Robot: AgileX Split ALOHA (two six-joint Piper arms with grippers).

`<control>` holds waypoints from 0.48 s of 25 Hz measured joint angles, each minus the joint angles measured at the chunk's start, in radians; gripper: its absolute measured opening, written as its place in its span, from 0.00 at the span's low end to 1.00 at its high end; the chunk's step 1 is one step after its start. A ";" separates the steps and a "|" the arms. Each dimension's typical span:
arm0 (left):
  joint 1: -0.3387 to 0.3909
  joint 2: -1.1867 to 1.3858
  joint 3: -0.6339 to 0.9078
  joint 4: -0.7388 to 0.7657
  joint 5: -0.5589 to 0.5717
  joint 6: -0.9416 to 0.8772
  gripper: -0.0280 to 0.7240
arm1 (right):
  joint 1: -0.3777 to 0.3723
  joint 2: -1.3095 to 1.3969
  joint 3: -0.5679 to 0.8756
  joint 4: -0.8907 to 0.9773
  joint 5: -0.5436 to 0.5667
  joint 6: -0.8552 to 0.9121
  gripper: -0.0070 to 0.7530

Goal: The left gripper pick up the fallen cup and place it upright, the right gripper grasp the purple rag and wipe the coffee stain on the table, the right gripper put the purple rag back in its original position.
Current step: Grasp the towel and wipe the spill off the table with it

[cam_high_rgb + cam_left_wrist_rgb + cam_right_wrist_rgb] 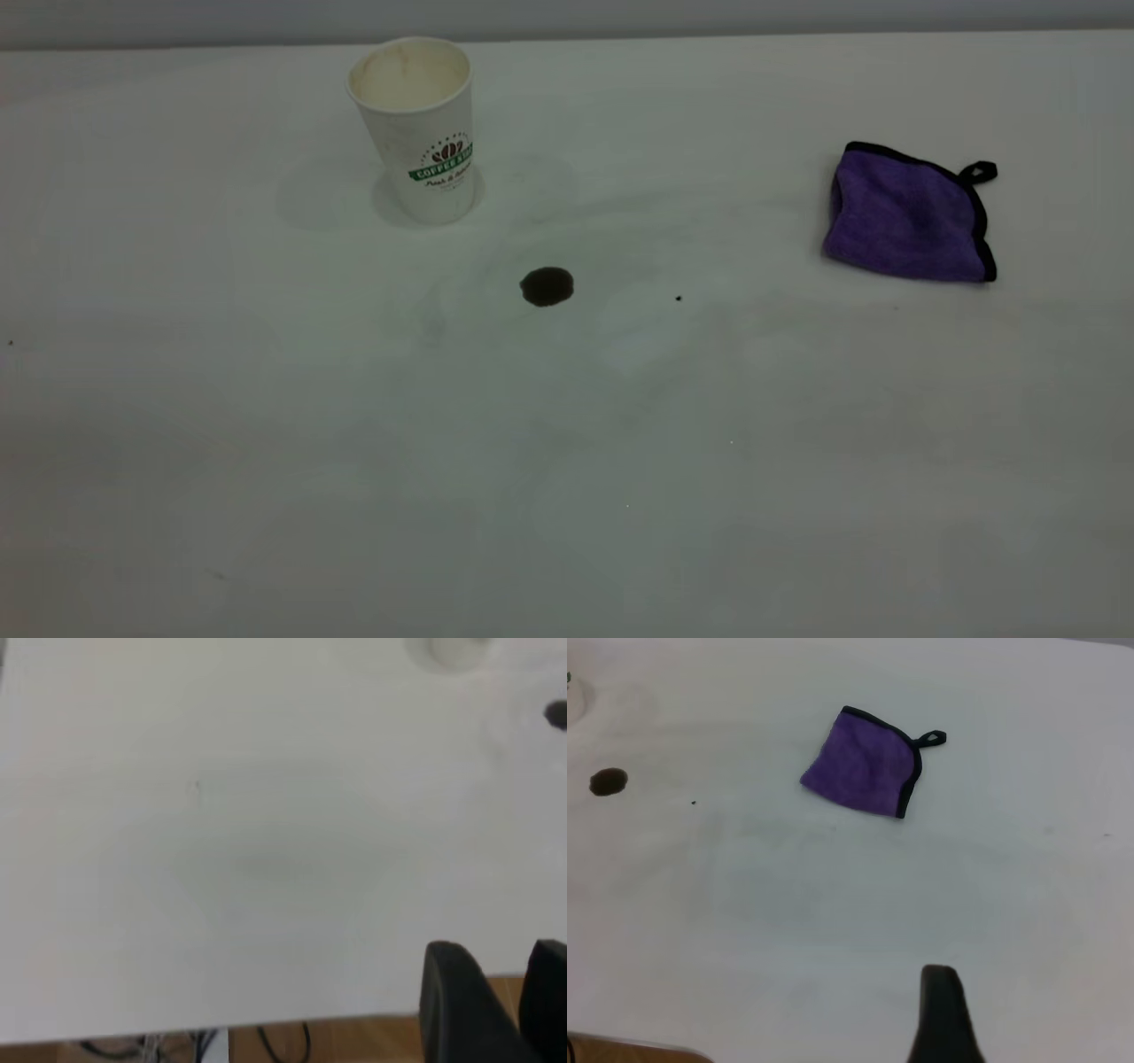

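Standing upright the cup (416, 124) (stain (547, 286) unwiped), purple rag (905, 215) well apart, left tool partly closed, right tool's state indiscernible.

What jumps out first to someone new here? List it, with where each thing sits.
The purple rag stands out most, lying crumpled at the right of the white table. Next is the dark coffee stain near the middle, not yet wiped, with a tiny black speck to its right. Behind the stain and to its left, the cup stands upright, empty, its green banner facing the exterior camera.
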 joint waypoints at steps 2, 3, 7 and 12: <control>0.000 -0.024 0.000 0.002 0.000 -0.008 0.36 | 0.000 0.000 0.000 0.000 0.000 0.000 0.75; 0.000 -0.026 0.001 0.002 0.000 -0.009 0.36 | 0.000 0.000 0.000 0.000 0.000 0.000 0.75; 0.000 -0.026 0.010 0.002 -0.001 -0.011 0.36 | 0.000 0.000 0.000 0.000 0.000 0.000 0.75; 0.000 -0.026 0.010 0.002 -0.001 -0.012 0.36 | 0.000 0.000 0.000 0.000 0.000 0.000 0.75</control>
